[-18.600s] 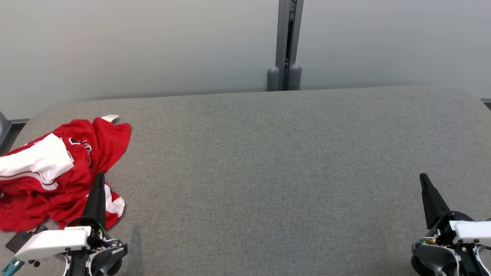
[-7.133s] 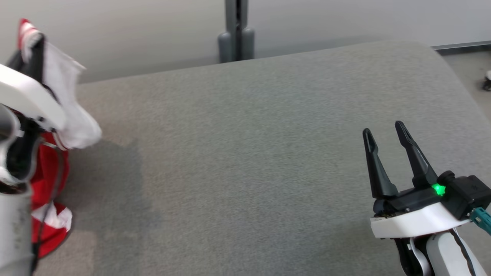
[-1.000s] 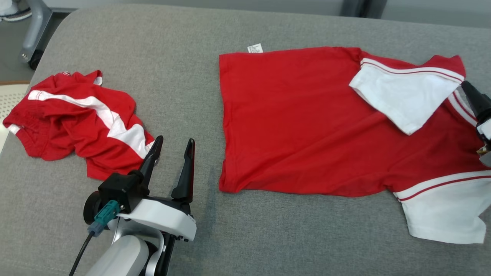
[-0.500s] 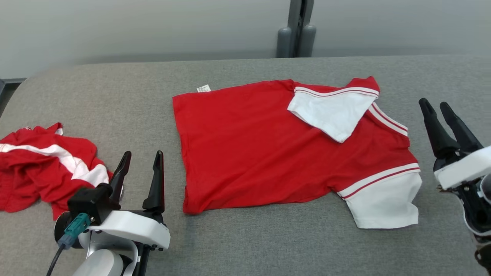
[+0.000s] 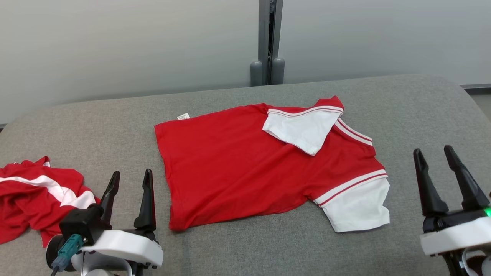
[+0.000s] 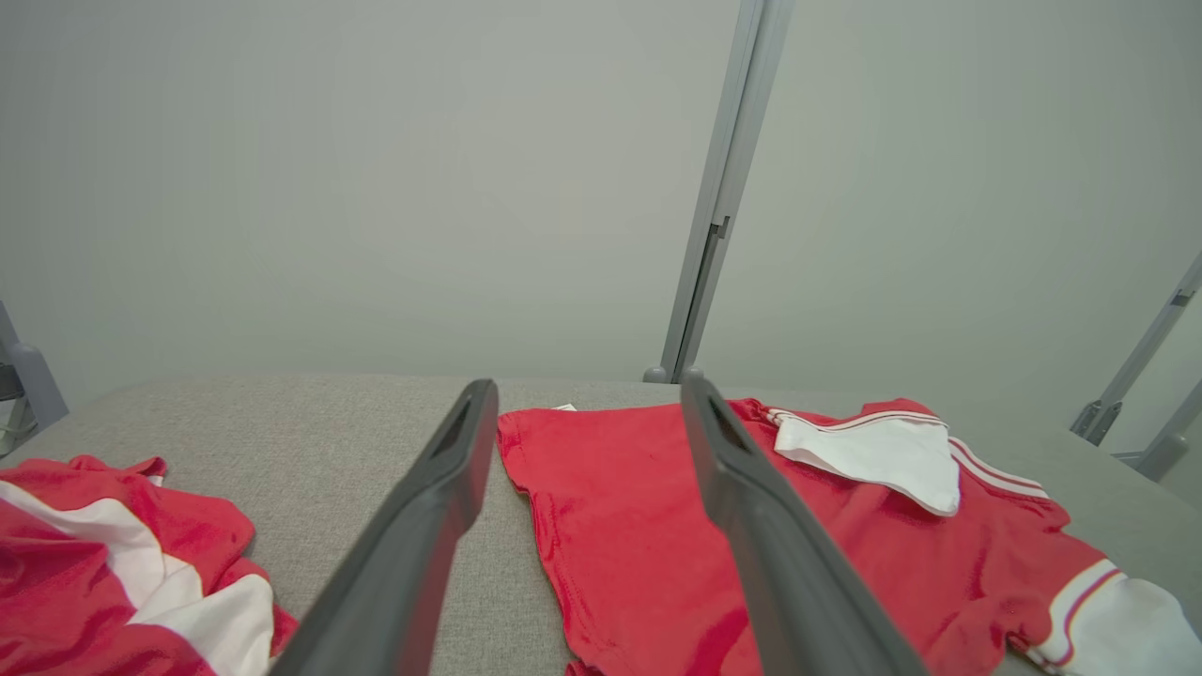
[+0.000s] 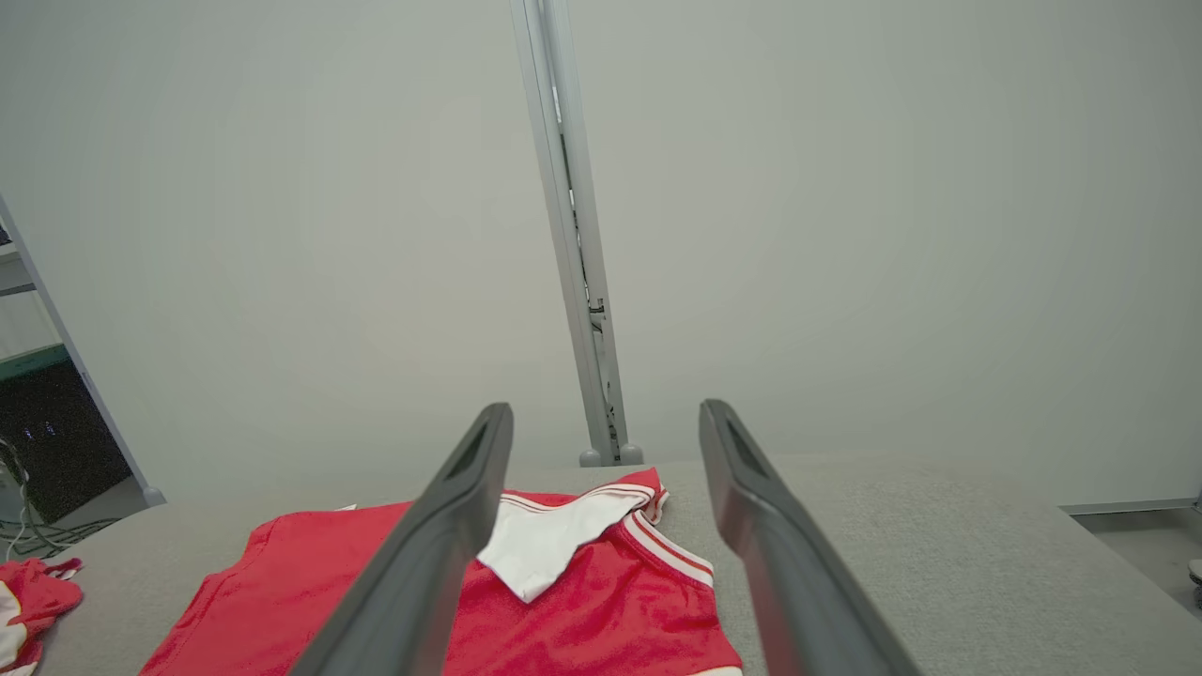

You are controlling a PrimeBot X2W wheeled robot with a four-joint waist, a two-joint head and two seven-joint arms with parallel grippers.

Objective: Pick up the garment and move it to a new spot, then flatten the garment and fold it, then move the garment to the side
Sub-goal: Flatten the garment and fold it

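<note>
The garment (image 5: 238, 168) is a red T-shirt with white sleeves, lying spread on the grey table (image 5: 238, 249), its hem to the left; the far sleeve (image 5: 299, 130) is folded over onto the red body. The same garment (image 6: 657, 526) fills the lower right of the left wrist view, and the garment (image 7: 563, 601) lies low between the fingers in the right wrist view. My left gripper (image 5: 130, 176) stands open near the front left, just left of the hem. Off the near sleeve, my right gripper (image 5: 433, 153) is open and empty at the front right.
A second red and white garment (image 5: 34, 195) lies crumpled at the table's left edge, close to the left of my left gripper. A grey post (image 5: 268, 38) rises against the pale wall behind the table. Bare table surface lies along the front and at the far right.
The head camera has tilted up and shifted, so the wall and post show more. Both grippers stay open and sit lower in view, off the shirt, which lies as before.
</note>
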